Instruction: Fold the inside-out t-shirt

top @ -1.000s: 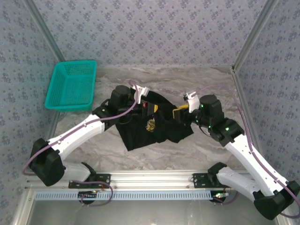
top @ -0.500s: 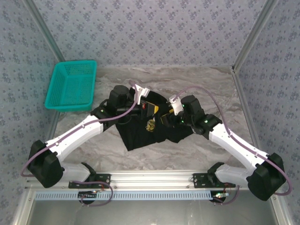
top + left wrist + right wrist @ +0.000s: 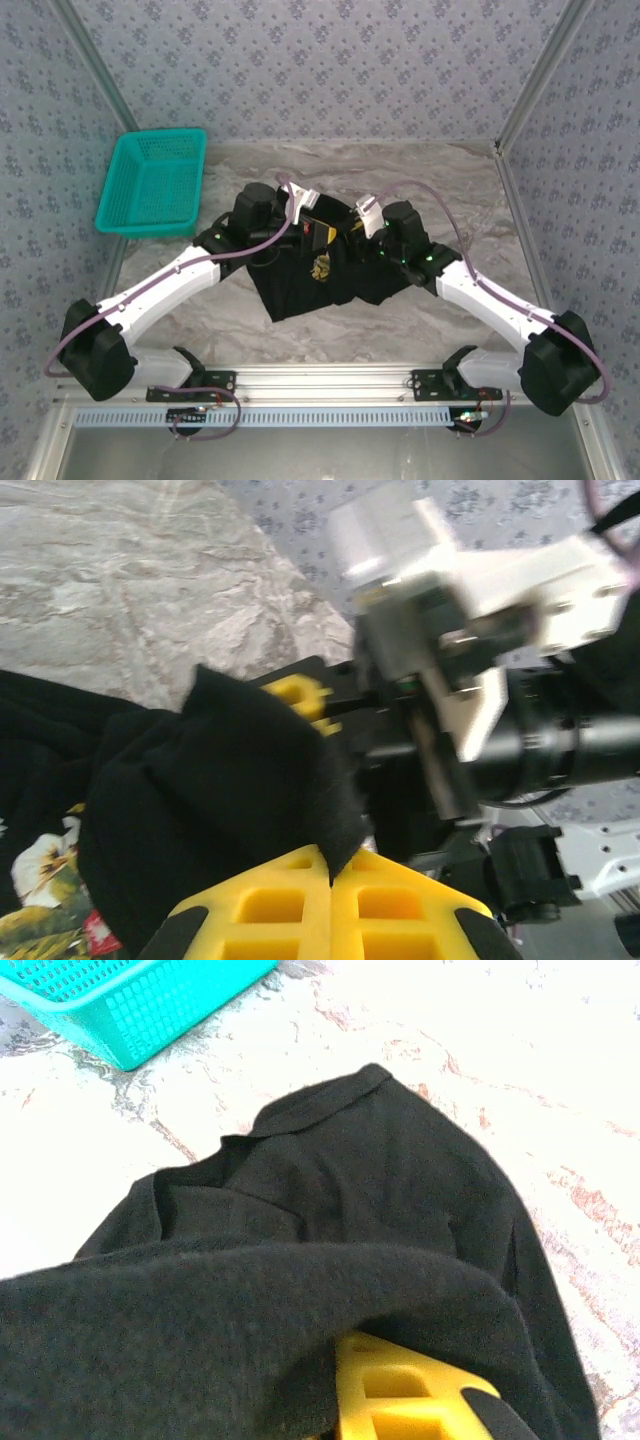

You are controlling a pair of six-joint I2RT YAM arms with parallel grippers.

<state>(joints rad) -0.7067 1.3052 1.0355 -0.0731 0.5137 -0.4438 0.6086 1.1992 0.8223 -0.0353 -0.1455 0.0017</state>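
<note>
- Left gripper [image 3: 330, 868] is clamped on a raised peak of the inside-out t-shirt [image 3: 325, 285], yellow fingers [image 3: 270, 905] pressed together with black cloth between them.
- Right gripper [image 3: 352, 232], just beside it, is closed on the same shirt, whose cloth drapes over its fingers [image 3: 400, 1395].
- From both grippers the shirt spreads crumpled toward the near edge of the tabletop [image 3: 430, 320], at its middle.
- A teal basket [image 3: 150, 190] sits at the far left corner, well apart.

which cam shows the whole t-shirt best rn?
Top external: the t-shirt lies on the table, outline and print visible. Left wrist shows a bunched fold pinched in the left fingers plus a print corner. Right wrist shows black cloth draped over the right fingers.
</note>
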